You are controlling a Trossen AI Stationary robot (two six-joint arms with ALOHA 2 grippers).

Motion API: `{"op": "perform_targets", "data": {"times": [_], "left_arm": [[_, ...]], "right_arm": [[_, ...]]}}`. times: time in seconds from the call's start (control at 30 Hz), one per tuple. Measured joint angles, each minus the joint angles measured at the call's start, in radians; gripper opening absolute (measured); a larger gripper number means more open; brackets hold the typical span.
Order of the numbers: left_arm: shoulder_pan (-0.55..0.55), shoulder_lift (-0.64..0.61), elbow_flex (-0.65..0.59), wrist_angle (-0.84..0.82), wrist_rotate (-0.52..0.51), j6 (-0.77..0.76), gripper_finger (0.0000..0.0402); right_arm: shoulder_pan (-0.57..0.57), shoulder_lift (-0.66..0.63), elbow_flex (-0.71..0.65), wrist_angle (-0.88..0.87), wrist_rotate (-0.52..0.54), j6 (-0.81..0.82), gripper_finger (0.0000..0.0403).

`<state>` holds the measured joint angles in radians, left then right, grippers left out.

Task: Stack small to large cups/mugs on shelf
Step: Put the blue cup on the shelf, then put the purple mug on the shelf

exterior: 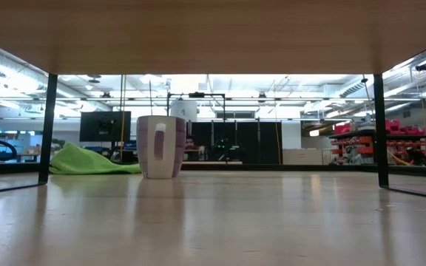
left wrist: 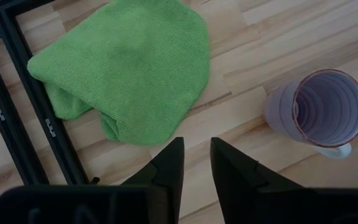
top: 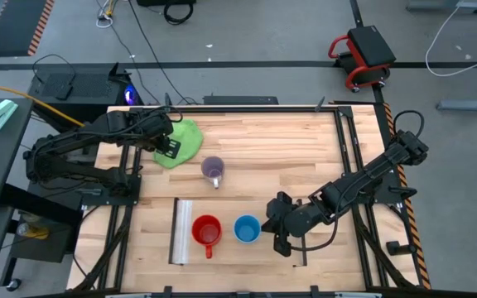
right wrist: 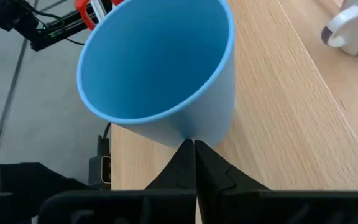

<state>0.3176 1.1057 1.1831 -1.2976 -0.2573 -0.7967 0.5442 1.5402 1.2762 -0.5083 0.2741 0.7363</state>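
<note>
Tabletop of slatted light wood occupied most of the high view, framed by dark rails. Shelf, a flat light-wood panel, lay at the near part of the table, with a clear plastic strip at its left end.

Left arm reached in from the table's left edge. Left gripper hovered over the edge of a crumpled green cloth; in the left wrist view its fingers were spread a little apart, with bare wood visible between them and nothing held.

Right arm extended from the right edge toward the shelf. Right gripper sat just beside the blue mug. In the right wrist view, the fingertips were pressed together at the lower wall of the blue mug, which appeared tilted; whether any part of the mug was pinched between them could not be determined.

Red mug stood upright on the shelf, just left of the blue mug and near the plastic strip, handle toward the near edge.

Purple mug stood upright on the bare tabletop, off the shelf, between the green cloth and the shelf. The low view showed it upright with its handle facing the camera.
</note>
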Motion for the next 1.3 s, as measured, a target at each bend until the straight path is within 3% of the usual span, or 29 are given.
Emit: {"op": "perform_targets", "data": {"times": [0.43, 0.53, 0.67, 0.93, 1.07, 1.3], "left_arm": [[0.0, 0.0, 0.0, 0.0, 0.0, 0.009, 0.0091], [0.0, 0.0, 0.0, -0.005, 0.0, 0.008, 0.009], [0.0, 0.0, 0.0, -0.008, 0.0, 0.008, 0.0085], [0.0, 0.0, 0.0, -0.008, 0.0, 0.021, 0.0091], [0.0, 0.0, 0.0, -0.007, -0.006, 0.033, 0.0087], [0.0, 0.0, 0.0, -0.006, -0.018, 0.034, 0.0078]], "right_arm": [[-0.021, 0.053, -0.001, 0.065, -0.051, -0.014, 0.0], [-0.019, 0.044, -0.001, 0.062, -0.02, -0.011, 0.0], [-0.01, 0.014, -0.001, -0.005, 0.035, 0.033, 0.0], [-0.015, 0.007, 0.003, -0.144, 0.024, 0.101, 0.0003], [-0.037, 0.008, 0.067, -0.206, 0.019, 0.067, 0.001], [-0.115, 0.008, 0.308, -0.514, 0.051, -0.076, 0.0011]]}}
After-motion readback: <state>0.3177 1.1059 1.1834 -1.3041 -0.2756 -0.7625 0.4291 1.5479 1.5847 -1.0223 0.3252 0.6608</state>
